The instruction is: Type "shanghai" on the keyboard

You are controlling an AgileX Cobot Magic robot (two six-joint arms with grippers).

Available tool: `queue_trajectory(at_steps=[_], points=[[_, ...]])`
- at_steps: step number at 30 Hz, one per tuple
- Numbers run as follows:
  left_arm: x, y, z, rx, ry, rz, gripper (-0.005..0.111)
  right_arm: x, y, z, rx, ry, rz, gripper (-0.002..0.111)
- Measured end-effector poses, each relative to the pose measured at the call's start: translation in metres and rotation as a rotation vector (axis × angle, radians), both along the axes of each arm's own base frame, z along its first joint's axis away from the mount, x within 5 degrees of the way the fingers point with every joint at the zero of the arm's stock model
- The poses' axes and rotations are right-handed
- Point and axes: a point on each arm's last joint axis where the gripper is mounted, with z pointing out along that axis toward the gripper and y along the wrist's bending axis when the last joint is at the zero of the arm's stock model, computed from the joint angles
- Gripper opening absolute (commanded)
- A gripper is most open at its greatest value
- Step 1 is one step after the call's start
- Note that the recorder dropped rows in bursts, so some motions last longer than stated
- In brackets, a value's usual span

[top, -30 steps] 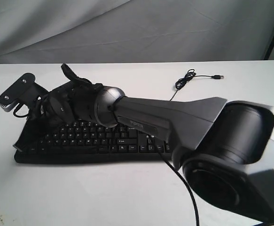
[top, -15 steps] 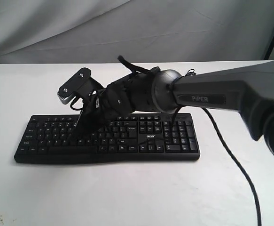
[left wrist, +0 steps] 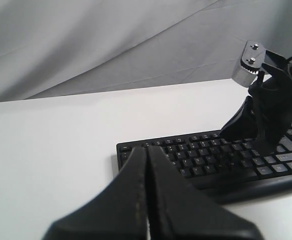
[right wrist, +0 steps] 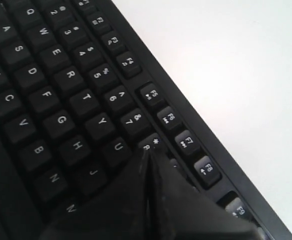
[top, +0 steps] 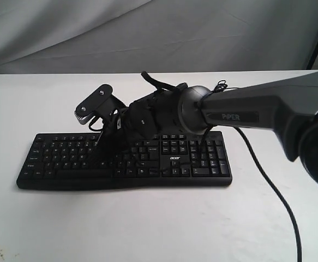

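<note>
Your left tool (left wrist: 147, 152) is pinched closed, parked over the bench (left wrist: 50, 150) short of the keyboard (left wrist: 211, 162), which lies flat mid-bench. Further in, the right tool (right wrist: 147, 159), also closed to a point, sits low over the letters, its tip beside the U key (right wrist: 116, 148) and under the 8 key (right wrist: 135, 122). Looks like you're lining up I, which is hidden under the tip, so the next move needs a short straight-down press clear of both neighbours.

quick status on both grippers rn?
Left gripper: closed, holding nothing.
Right gripper: closed, holding nothing, tip over the keyboard by the U and 8 keys.
</note>
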Motion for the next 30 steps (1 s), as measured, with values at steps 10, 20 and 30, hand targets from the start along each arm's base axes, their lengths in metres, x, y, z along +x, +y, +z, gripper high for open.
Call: queue_trajectory(at_steps=[10, 20, 30], points=[[0.0, 0.0, 0.0, 0.0, 0.0, 0.0, 0.0, 0.002, -0.001, -0.013, -0.006, 0.018, -0.011, 0.0], [0.0, 0.0, 0.0, 0.0, 0.0, 0.0, 0.0, 0.002, -0.001, -0.015, -0.003, 0.015, -0.013, 0.0], [0.0, 0.0, 0.0, 0.0, 0.0, 0.0, 0.0, 0.002, -0.001, -0.015, -0.004, 0.017, -0.013, 0.0]])
